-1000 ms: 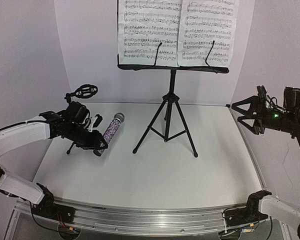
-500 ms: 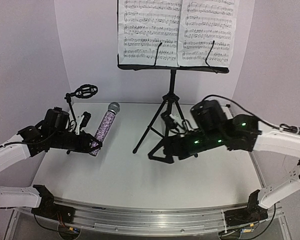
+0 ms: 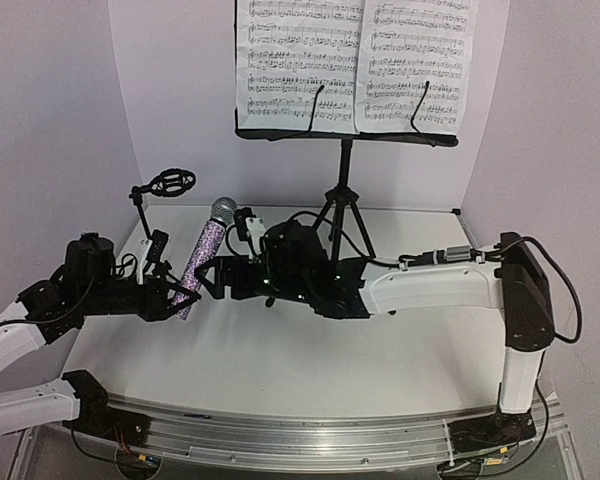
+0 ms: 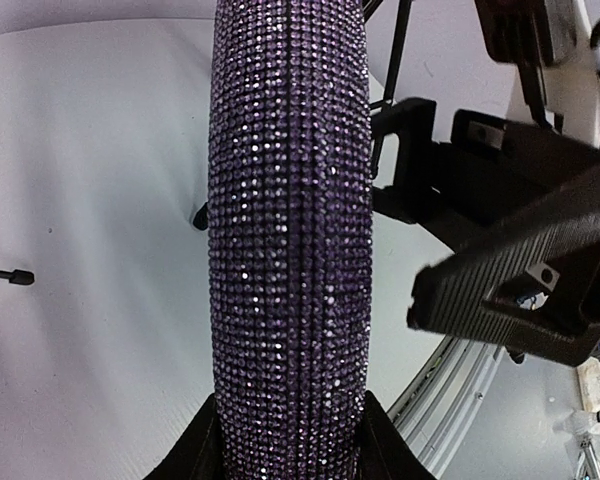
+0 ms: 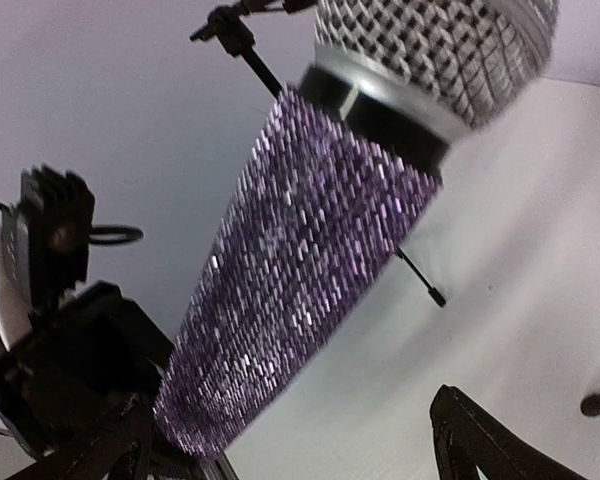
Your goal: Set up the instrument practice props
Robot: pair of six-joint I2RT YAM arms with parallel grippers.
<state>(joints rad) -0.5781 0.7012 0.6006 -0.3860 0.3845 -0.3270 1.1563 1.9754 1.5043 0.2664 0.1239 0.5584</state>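
Left gripper (image 3: 180,297) pinches the tail of the glittery microphone (image 3: 202,258), tilted above the table (image 3: 380,350) near the mic stand (image 3: 168,184). Right gripper (image 3: 218,278) straddles its body, jaws spread (apparently not touching). Centre them squarely before closing.

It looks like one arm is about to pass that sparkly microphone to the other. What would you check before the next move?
1. Left gripper clamped on the lower end of the microphone: ok.
2. Right gripper jaws wide: ok.
3. Right gripper around the microphone body: not ok; in the left wrist view its finger stands beside it, apart.
4. Mic stand upright, clip empty: ok.
5. Music stand upright, sheets on it: ok.
6. Right arm clear of the music stand's legs: cannot tell; it crosses in front of them.
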